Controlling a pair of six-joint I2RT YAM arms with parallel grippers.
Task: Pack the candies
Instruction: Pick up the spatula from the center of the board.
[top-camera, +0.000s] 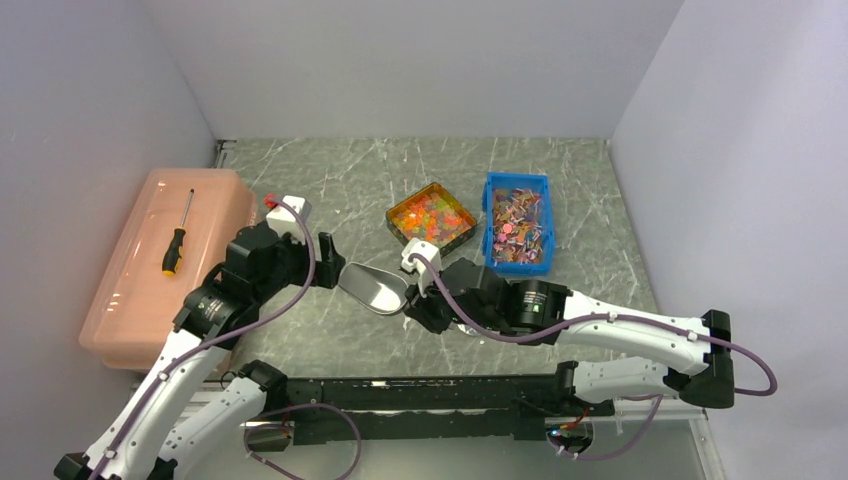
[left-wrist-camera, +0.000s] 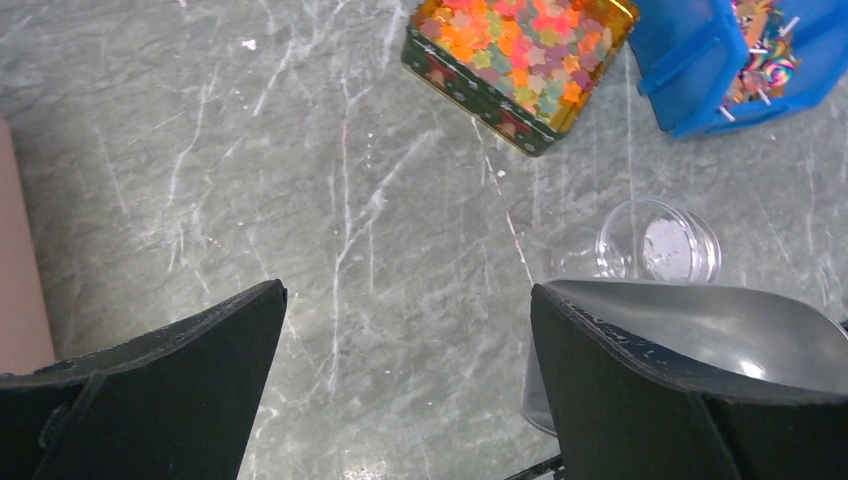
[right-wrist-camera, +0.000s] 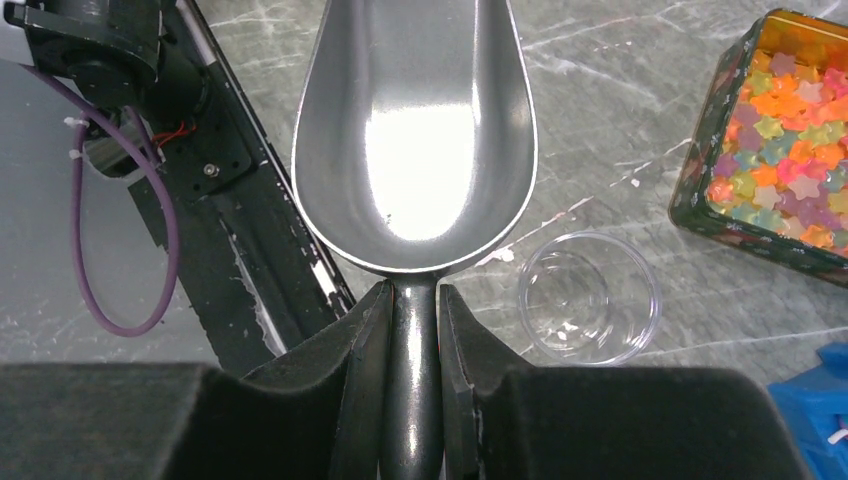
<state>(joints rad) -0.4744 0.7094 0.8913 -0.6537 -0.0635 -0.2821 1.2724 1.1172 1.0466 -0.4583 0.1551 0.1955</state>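
The candies are small star-shaped pieces in orange, yellow, red and green, filling a square tin at mid-table; they also show in the left wrist view and the right wrist view. My right gripper is shut on the handle of an empty metal scoop, whose bowl points left of the tin. A clear empty plastic cup stands on the table just beside the scoop. My left gripper hangs wide open above bare table, with the scoop's bowl at its right finger.
A blue bin of wrapped sweets sits right of the tin. A pink lidded box with a screwdriver on top stands at the left edge. Walls close in the table on three sides.
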